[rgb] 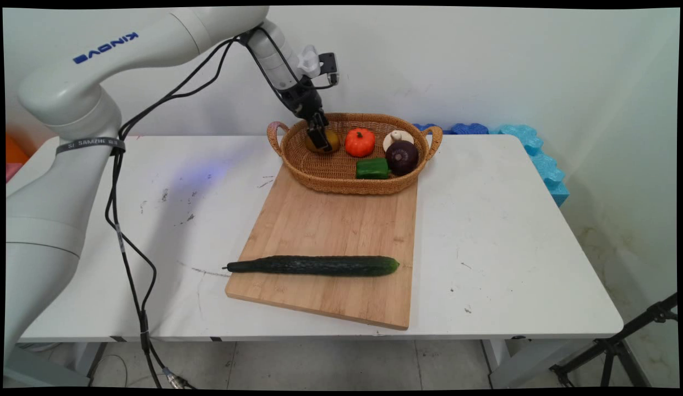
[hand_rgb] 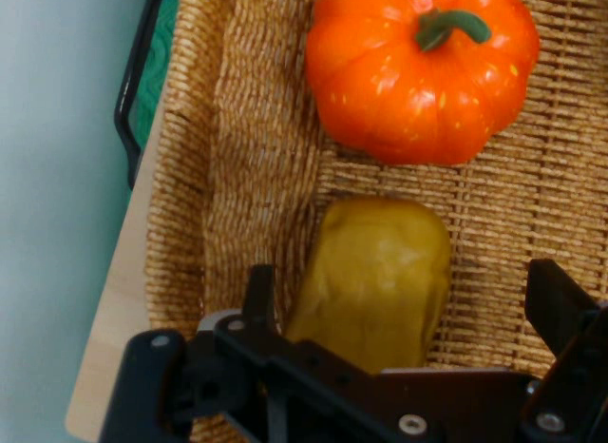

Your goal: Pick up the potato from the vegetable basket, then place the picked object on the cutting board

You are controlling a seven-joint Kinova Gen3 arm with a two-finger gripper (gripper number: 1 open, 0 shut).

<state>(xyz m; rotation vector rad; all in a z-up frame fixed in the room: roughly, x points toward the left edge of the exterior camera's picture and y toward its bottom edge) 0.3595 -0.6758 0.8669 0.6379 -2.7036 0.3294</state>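
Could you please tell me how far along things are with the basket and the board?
Seemingly settled: the pumpkin, green pepper, onion and a white piece lie in the basket. In hand: the open claw straddles a yellow-brown fruit in the basket, not gripping it. Left: the cucumber lies alone on the cutting board.

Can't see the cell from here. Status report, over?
Gripper open, down in the wicker basket, fingers either side of the yellowish-brown fruit. Small orange pumpkin right beside it. Cucumber lies apart on the cutting board.
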